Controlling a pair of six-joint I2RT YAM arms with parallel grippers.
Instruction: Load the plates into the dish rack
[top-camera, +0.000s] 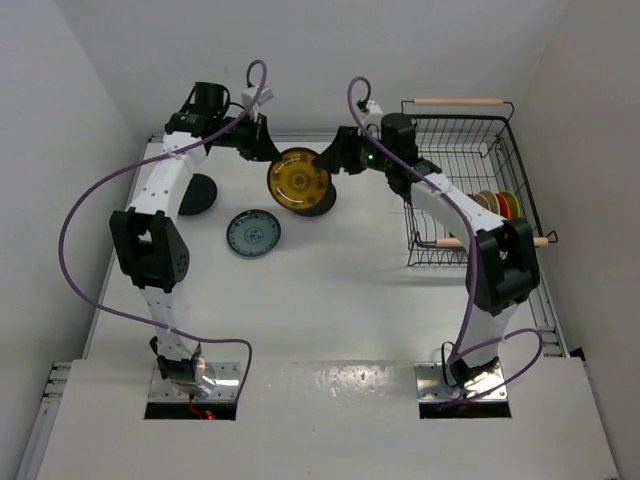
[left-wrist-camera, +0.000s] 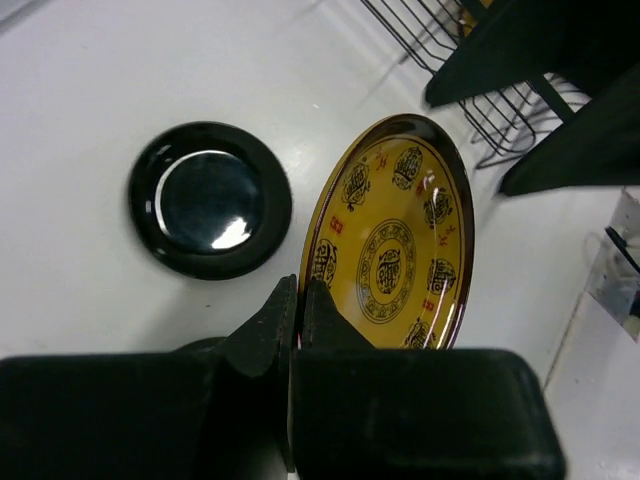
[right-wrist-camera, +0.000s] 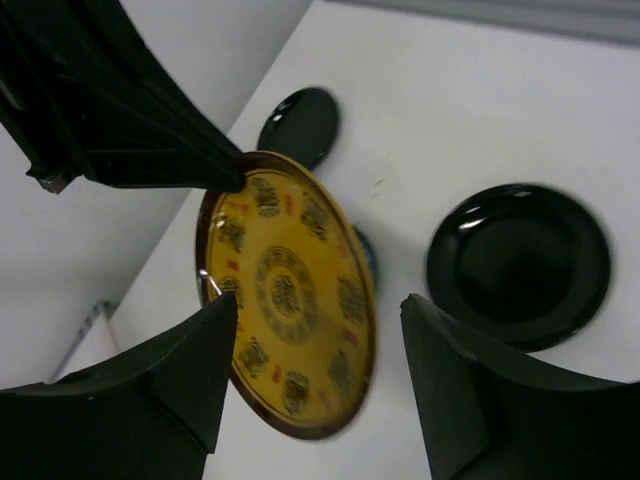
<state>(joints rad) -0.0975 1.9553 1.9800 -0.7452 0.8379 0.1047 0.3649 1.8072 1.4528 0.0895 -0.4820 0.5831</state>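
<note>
My left gripper (top-camera: 266, 148) is shut on the rim of a mustard-yellow patterned plate (top-camera: 298, 180) and holds it on edge above the table; the grip shows in the left wrist view (left-wrist-camera: 298, 300), with the plate (left-wrist-camera: 395, 240) rising beyond the fingers. My right gripper (top-camera: 332, 160) is open, its jaws spread either side of the plate's far edge (right-wrist-camera: 290, 290) without touching it. A glossy black plate (top-camera: 322, 205) lies flat below the held one. A blue-grey plate (top-camera: 253, 233) and another black plate (top-camera: 197, 193) lie to the left. The black wire dish rack (top-camera: 465, 150) stands at the right.
Several plates (top-camera: 497, 204) stand on edge inside the rack near its front wooden handle (top-camera: 450, 241). The left arm partly covers the far-left black plate. Walls close in on the left, back and right of the table.
</note>
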